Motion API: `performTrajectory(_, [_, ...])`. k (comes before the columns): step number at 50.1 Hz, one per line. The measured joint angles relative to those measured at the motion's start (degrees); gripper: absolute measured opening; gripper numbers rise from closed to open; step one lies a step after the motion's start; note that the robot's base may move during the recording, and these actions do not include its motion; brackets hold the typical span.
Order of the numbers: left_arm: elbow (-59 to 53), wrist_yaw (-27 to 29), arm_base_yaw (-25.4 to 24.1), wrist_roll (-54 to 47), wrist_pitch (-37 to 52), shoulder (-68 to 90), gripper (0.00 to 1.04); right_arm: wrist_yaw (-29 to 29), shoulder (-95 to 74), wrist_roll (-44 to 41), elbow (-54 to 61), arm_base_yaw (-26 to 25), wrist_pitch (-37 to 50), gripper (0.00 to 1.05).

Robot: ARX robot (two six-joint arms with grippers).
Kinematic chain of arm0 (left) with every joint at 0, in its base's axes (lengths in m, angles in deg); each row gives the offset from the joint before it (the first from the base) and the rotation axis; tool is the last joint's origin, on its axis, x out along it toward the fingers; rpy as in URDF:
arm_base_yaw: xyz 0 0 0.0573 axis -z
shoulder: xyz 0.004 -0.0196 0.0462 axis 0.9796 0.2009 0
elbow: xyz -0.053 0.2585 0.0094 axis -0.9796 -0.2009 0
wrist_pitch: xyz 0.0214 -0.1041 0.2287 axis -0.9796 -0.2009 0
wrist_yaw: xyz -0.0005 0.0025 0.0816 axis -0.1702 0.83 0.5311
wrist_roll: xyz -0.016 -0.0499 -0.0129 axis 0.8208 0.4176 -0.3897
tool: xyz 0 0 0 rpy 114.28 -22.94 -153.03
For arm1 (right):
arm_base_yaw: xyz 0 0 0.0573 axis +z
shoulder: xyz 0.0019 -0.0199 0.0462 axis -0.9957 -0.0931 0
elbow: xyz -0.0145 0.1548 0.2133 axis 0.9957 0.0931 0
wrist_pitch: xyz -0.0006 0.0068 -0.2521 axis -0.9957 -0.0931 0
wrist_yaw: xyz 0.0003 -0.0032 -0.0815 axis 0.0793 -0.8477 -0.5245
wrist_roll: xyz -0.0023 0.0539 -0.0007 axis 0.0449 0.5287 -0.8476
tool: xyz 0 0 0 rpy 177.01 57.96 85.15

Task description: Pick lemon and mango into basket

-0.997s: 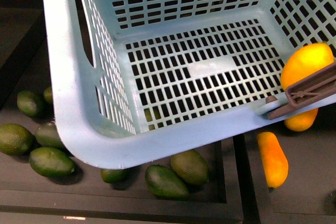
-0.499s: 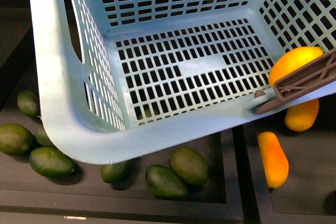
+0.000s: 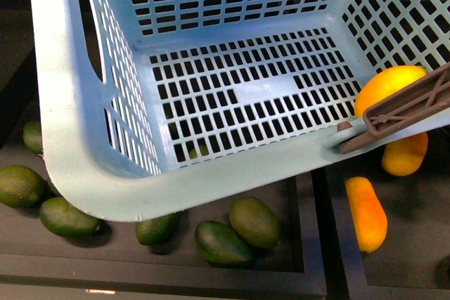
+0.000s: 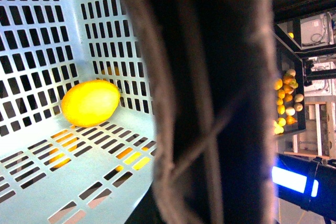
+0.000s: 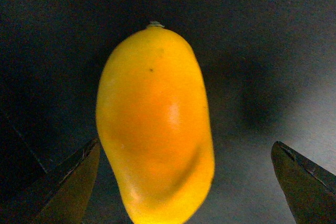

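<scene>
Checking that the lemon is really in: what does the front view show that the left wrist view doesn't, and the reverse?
Only the front view: the mango lying on the dark tray outside the basket, another yellow-orange fruit part-hidden under the basket's edge, and the green fruits. Only the left wrist view: a distant pile of yellowish fruit and a blue light. Both: the lemon inside the basket against its slotted wall, and the brownish handle.
</scene>
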Motion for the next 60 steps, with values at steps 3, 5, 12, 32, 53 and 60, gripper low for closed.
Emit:
performTrajectory(3, [0.0,0.02,0.0,0.0,0.0,0.0,0.05,-0.11,-1.16,0.52,-1.9,0.46,-0.72,0.96])
performTrajectory(5, [0.0,0.04,0.0,-0.02,0.0,0.0,0.05,-0.28,-1.97,0.72,-3.1,0.72,-1.18,0.96])
performTrajectory(12, [0.0,0.24,0.0,-0.02,0.0,0.0,0.05,-1.09,-4.98,0.94,-6.36,1.51,-2.89,0.96])
performTrajectory(32, [0.0,0.2,0.0,-0.02,0.0,0.0,0.05,-3.52,-7.96,1.81,-9.6,2.43,-4.57,0.64])
performTrajectory(53, [0.0,0.17,0.0,0.0,0.0,0.0,0.05,-0.57,14.78,2.47,10.86,-9.64,2.99,0.62])
performTrajectory(60, [0.0,0.22,0.0,-0.02,0.0,0.0,0.05,2.54,31.04,1.64,19.21,-14.62,2.12,0.62])
